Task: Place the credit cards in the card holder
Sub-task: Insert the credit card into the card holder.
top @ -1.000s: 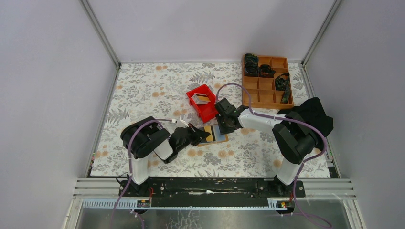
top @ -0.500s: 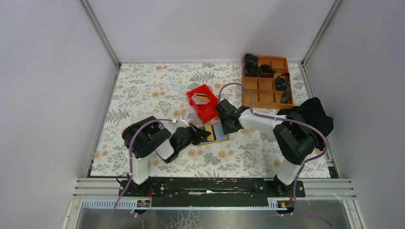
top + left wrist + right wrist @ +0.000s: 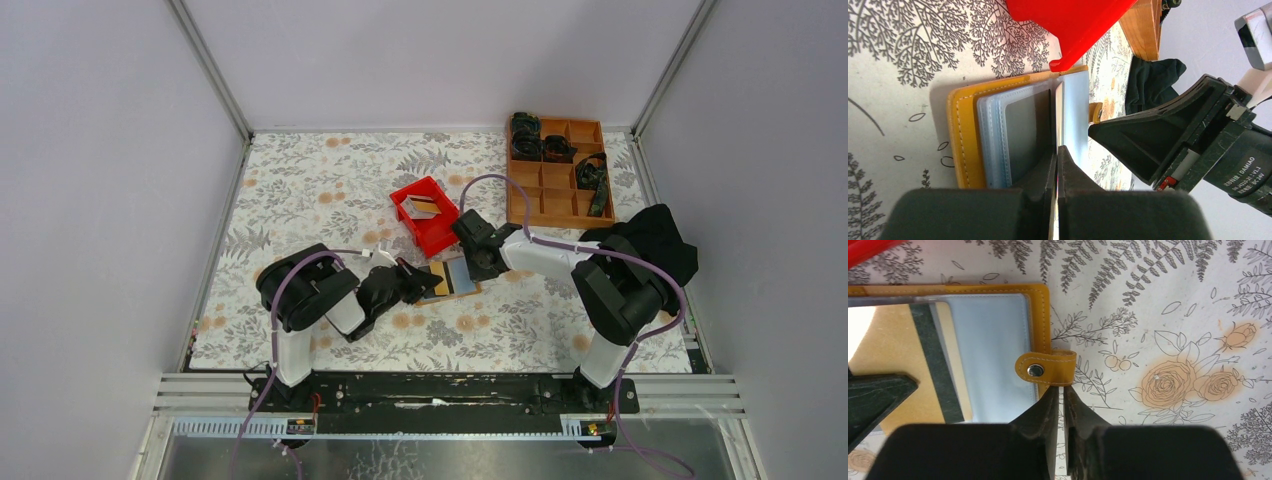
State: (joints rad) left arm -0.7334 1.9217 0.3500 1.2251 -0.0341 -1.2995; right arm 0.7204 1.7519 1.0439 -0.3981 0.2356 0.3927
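Note:
The card holder lies open on the floral mat, tan-yellow with clear bluish sleeves; it also shows in the left wrist view and the right wrist view. My left gripper is shut on a credit card, seen edge-on, its far end over the sleeves. In the right wrist view that card is tan with a dark stripe. My right gripper is shut, its tips at the near edge of the holder's snap tab. It also shows in the left wrist view.
A red bin stands just behind the holder with a pale card inside. An orange-brown compartment tray with dark items is at the back right. A black cloth lies at the right edge.
My right gripper has slid a little to the right, uncovering more of the holder's bluish sleeve. My left gripper keeps its card and has barely moved.

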